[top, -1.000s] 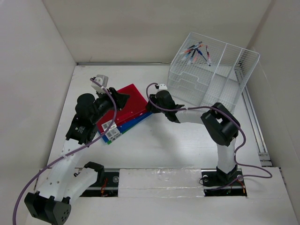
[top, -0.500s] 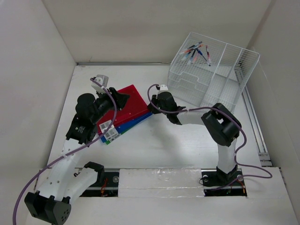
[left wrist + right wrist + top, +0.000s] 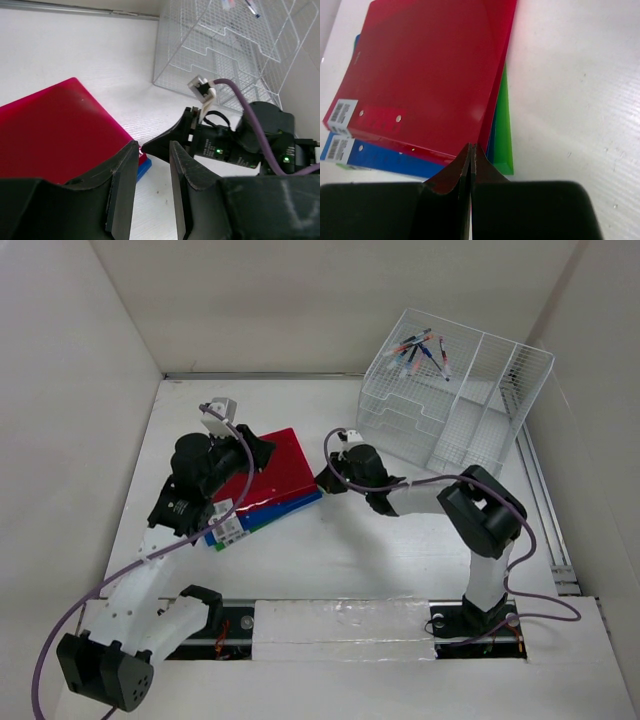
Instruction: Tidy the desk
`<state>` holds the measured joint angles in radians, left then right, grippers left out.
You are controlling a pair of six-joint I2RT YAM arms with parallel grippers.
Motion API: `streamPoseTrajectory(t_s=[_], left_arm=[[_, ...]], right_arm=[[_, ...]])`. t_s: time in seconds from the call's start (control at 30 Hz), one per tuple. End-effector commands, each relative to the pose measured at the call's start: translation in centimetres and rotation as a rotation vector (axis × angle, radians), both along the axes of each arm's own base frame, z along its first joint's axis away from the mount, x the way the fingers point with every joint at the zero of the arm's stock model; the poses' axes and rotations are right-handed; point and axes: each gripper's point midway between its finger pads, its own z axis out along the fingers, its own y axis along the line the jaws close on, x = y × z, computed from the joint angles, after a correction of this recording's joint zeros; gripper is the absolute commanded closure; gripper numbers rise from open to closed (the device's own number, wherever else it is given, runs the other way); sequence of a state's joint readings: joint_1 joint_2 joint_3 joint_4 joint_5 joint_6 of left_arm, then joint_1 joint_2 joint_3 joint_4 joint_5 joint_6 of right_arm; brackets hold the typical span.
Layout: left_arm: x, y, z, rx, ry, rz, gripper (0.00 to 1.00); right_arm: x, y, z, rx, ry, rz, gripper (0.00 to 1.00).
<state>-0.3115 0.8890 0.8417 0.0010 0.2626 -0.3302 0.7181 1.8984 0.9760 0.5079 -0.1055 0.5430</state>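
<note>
Since the earlier frame the right claw (image 3: 328, 481) has been drawn back a little from the folder stack and its jaws have been brought together. In the right wrist view the tips are seen pressed flat against each other, with nothing made out between them. The corner of the red folder (image 3: 430, 70) lies just ahead of those tips; whether its edge is touched cannot be told. A blue folder (image 3: 385, 159) is stacked under the red one, and a green folder (image 3: 504, 135) under that, its edge showing to the right of the tips.

Left claw (image 3: 152, 150) is held over the red folder's far side, fingers parted by a narrow gap, and nothing is seen gripped in it. Through that gap the right claw's dark tip is seen close ahead, pointed back toward it.

Desk (image 3: 350, 550) — the white top is spread beneath both claws, and the stack is carried on it. Wire rack (image 3: 455, 405) is set well behind and to the right of the right claw, with pens (image 3: 420, 350) lying in its top tray.
</note>
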Motion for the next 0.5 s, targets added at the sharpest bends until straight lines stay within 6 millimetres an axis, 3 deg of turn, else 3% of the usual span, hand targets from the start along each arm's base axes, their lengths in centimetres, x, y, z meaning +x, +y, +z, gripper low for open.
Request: streamPoseTrajectory(t_s=[0.0, 0.1, 0.23, 0.4, 0.47], left_arm=[[1.0, 0.5, 0.7, -0.002, -0.005, 0.044, 0.73], [1.6, 0.7, -0.7, 0.005, 0.053, 0.073, 0.75], [1.9, 0.8, -2.6, -0.03, 0.134, 0.111, 0.86], [1.7, 1.2, -5.2, -0.124, 0.249, 0.199, 0.86], [1.6, 1.1, -4.7, -0.207, 0.224, 0.217, 0.83]], right_arm=[[-1.1, 0.8, 3.1, 0.096, -0.041, 0.057, 1.0], [-1.6, 0.7, 3.7, 0.114, -0.041, 0.065, 1.0], [-2.6, 1.0, 4.2, 0.136, -0.036, 0.092, 1.0], [-4.1, 0.2, 4.9, 0.149, -0.031, 0.088, 1.0], [-4.7, 0.0, 5.0, 0.152, -0.031, 0.089, 1.0]])
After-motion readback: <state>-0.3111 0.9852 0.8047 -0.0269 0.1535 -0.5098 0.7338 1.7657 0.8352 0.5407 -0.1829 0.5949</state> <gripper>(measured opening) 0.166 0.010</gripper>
